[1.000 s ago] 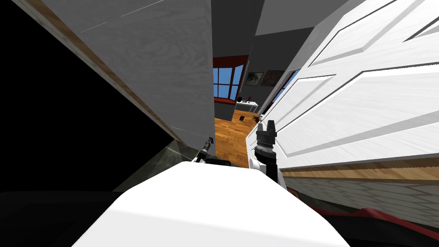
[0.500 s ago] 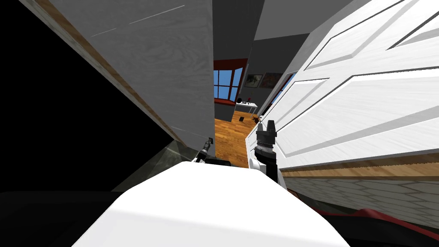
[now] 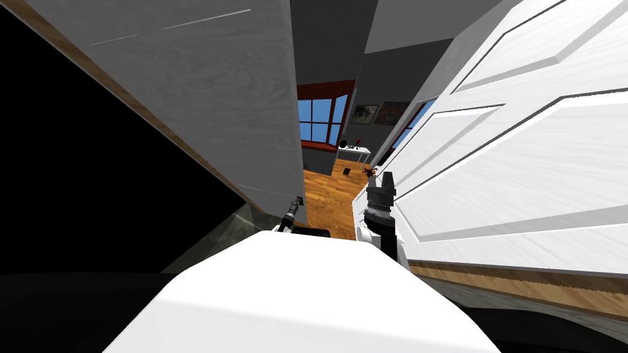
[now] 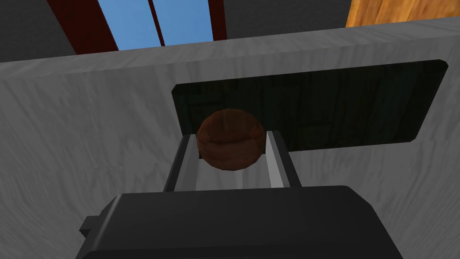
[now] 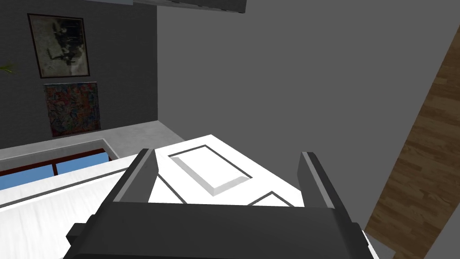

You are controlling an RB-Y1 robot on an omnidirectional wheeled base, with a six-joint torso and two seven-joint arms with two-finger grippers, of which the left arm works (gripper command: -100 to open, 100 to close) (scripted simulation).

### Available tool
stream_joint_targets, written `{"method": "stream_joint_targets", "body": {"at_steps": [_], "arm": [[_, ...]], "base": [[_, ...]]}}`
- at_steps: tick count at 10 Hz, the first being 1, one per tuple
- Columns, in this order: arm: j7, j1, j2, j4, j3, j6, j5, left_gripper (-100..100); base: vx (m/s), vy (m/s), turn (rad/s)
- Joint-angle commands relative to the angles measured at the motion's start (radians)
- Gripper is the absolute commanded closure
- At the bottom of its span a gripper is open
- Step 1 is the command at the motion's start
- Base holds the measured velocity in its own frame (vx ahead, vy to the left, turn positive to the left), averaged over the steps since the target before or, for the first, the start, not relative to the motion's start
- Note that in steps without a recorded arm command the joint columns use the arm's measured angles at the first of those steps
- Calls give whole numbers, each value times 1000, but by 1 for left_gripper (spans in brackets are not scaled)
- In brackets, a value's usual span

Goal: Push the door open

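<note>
My left gripper [image 4: 231,136] pinches the round brown door knob [image 4: 230,146], jutting palmward off the grey door [image 4: 90,135]; my right gripper [image 5: 229,155] is spread.

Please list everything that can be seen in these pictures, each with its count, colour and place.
door: one, grey, ahead on my left
knob: one, brown, round, on the door's plate
plate: one, dark, on the door
panelled door: one, white, close on my right
floor: one, orange-brown wood, beyond the gap
window: one plainly seen, red frame, blue panes, far wall
pictures: two, dark wall
table: one, white, near the window
black area: one, far left
left tool: one, shut on the knob
right tool: one, open, by the panelled door
</note>
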State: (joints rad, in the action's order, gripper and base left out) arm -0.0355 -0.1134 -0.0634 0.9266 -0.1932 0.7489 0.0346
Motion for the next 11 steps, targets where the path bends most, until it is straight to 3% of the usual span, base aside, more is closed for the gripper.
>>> {"method": "stream_joint_targets", "body": {"at_steps": [1,4,5,8,11], "arm": [[8,6,-13,9,31,-6,-12,100],[20,16,-18,0,71,-7,-28,100],[11,-10,-19,36,55,-16,-26,-100],[7,-20,-14,44,52,-16,-29,-100],[1,-37,5,60,46,-16,-34,-100]], "base": [[199,-87,53],[183,-83,92],[-32,-71,71],[-184,-39,20],[-227,-47,46]]}}
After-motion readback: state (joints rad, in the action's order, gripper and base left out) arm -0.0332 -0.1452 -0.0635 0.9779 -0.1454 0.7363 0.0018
